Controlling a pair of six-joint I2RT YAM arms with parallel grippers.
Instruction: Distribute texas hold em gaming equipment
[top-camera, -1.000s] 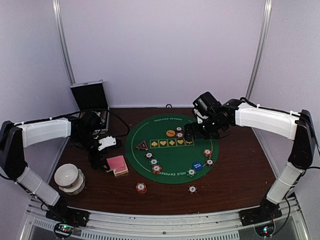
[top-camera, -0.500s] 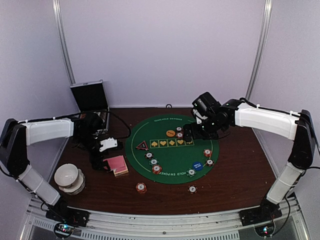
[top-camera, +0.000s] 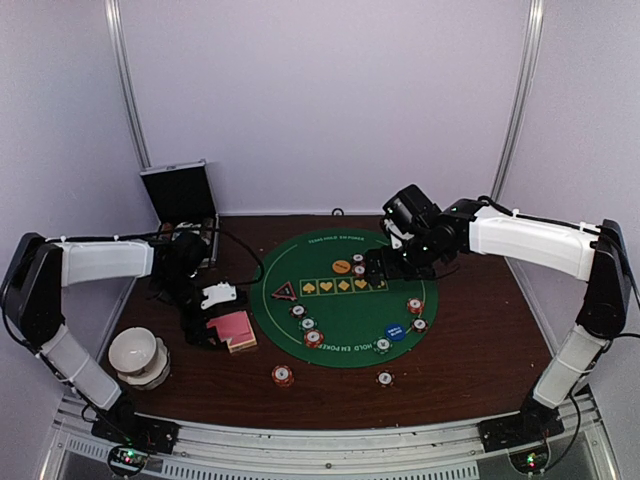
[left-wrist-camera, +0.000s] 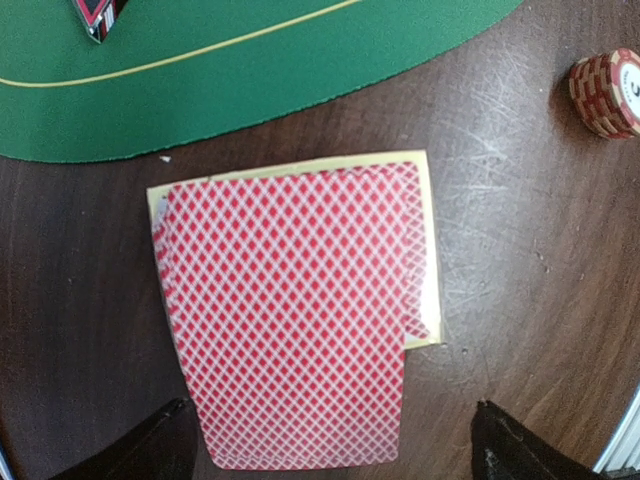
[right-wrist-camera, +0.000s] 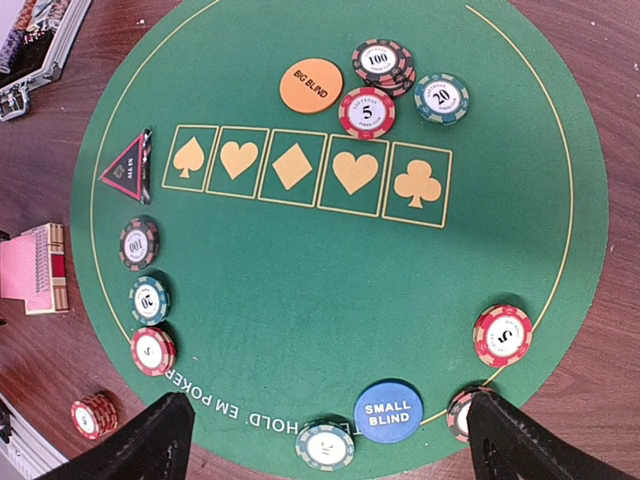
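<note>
One deck of pink-backed cards (left-wrist-camera: 295, 310) lay just off the green mat's (right-wrist-camera: 300, 280) left edge, directly under the spread left hand (left-wrist-camera: 330, 425), long axis running along that edge, while eleven chip piles (right-wrist-camera: 366, 112) and two button discs (right-wrist-camera: 311, 85), orange and blue, sat on and beside the mat below the equally spread right hand (right-wrist-camera: 328, 405).

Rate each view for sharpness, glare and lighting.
Top external: evenly lit but soft, chip markings unreadable. Left wrist: sharp on the card deck, pale sheen on the table. Right wrist: crisp, orange disc lettering legible, no glare on the mat.
</note>
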